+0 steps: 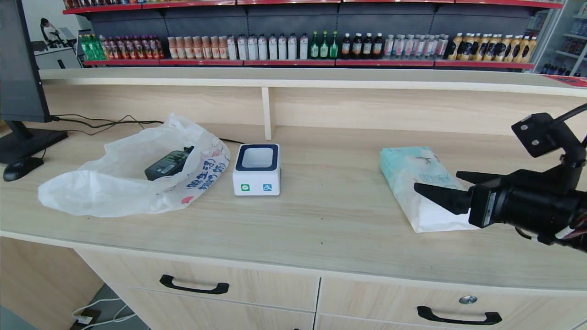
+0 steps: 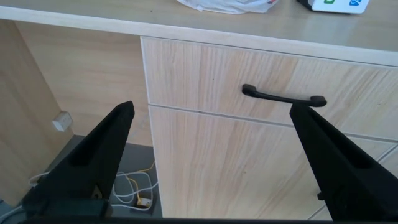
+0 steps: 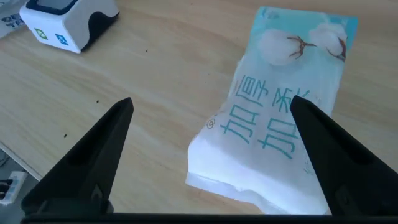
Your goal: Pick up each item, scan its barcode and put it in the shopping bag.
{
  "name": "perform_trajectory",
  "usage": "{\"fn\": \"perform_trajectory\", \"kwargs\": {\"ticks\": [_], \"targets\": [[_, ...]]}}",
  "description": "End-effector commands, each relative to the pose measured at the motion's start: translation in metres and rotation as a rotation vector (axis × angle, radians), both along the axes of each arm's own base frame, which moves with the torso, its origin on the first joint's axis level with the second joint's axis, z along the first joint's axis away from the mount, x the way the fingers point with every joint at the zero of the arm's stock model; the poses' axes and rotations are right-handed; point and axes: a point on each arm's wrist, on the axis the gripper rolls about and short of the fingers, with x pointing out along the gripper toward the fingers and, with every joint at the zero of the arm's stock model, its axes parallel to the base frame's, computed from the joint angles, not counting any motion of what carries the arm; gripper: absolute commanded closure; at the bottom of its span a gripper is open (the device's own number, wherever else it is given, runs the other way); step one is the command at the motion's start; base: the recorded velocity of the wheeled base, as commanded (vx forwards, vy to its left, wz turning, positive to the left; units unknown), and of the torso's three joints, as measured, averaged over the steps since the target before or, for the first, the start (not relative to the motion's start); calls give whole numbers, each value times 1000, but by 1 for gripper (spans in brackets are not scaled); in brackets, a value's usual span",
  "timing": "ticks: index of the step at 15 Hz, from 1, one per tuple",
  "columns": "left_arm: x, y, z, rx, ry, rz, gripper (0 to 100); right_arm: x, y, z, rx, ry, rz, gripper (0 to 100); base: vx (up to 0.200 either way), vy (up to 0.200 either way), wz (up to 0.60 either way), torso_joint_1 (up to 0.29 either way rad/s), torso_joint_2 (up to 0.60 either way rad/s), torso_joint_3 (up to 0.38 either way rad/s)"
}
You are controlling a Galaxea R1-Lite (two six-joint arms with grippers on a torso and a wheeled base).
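Observation:
A pale blue and white tissue pack (image 1: pixel 410 181) lies flat on the right of the wooden counter (image 1: pixel 330 215). My right gripper (image 1: pixel 435 180) hovers open just over its near right part, one finger above the pack (image 3: pixel 267 124) and the other over bare wood. The white scanner box (image 1: pixel 257 170) sits mid-counter, its dark-framed window facing up. Left of it lies the crumpled white shopping bag (image 1: pixel 133 181) with a black item (image 1: pixel 167 164) at its mouth. My left gripper (image 2: pixel 211 112) is open and empty, below the counter edge in front of a drawer handle (image 2: pixel 283 96).
A monitor stand (image 1: pixel 27 137) and mouse (image 1: pixel 20 167) occupy the far left, with cables (image 1: pixel 101 121) behind the bag. A raised ledge (image 1: pixel 293 80) with a divider (image 1: pixel 266 112) bounds the back. Bare wood lies between scanner and pack. Drawers (image 1: pixel 197 284) sit below.

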Motion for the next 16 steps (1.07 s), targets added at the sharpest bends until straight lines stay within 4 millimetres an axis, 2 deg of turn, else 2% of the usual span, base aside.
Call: {"fn": "perform_trajectory", "kwargs": {"ticks": [1,6,8,11,13,15,16], "targets": [[0,0,0,0,-1,-1,0,-17,-3,29,63,-84,-3,0,0,0,0,0,0,0],[0,0,0,0,-1,-1,0,-20,-4,17,119,-14,-23,0,0,0,0,0,0,0],[0,0,0,0,-1,-1,0,-5,-5,9,125,31,-17,0,0,0,0,0,0,0],[0,0,0,0,-1,-1,0,25,-19,14,52,1,8,0,0,0,0,0,0,0],[0,0,0,0,1,-1,0,40,-19,13,55,14,48,0,0,0,0,0,0,0],[0,0,0,0,-1,-1,0,54,-22,18,49,4,30,0,0,0,0,0,0,0],[0,0,0,0,1,-1,0,66,-23,28,48,-13,15,0,0,0,0,0,0,0]]}}
